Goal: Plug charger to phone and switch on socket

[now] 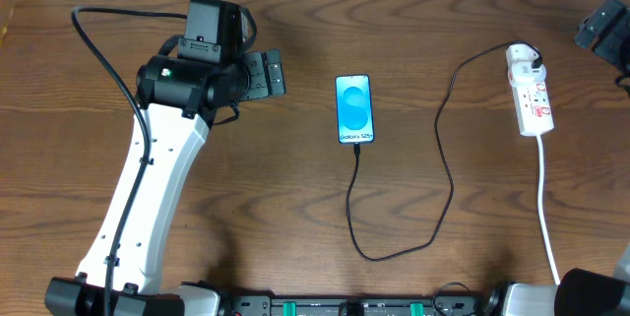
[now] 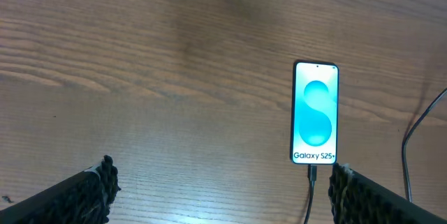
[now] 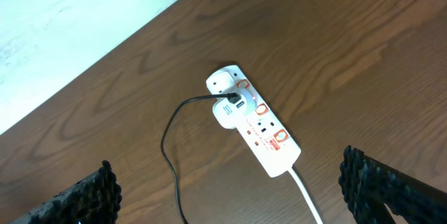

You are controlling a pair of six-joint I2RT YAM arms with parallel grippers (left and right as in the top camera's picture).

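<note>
The phone (image 1: pixel 354 109) lies flat at mid-table, its blue screen lit with "Galaxy S25+". It also shows in the left wrist view (image 2: pixel 315 112). The black charger cable (image 1: pixel 448 158) runs from the phone's bottom edge, where its tip (image 2: pixel 313 174) sits in the port, in a loop to a white plug (image 3: pixel 225 110) seated in the socket (image 1: pixel 531 94). The socket, a white power strip with red marks, also shows in the right wrist view (image 3: pixel 262 126). My left gripper (image 2: pixel 223 196) is open and empty, left of the phone. My right gripper (image 3: pixel 230 189) is open and empty, above the socket.
The socket's thick white cord (image 1: pixel 544 208) runs toward the front edge on the right. The left arm's white link (image 1: pixel 148 198) crosses the table's left side. A pale surface (image 3: pixel 63 21) borders the table's far edge in the right wrist view.
</note>
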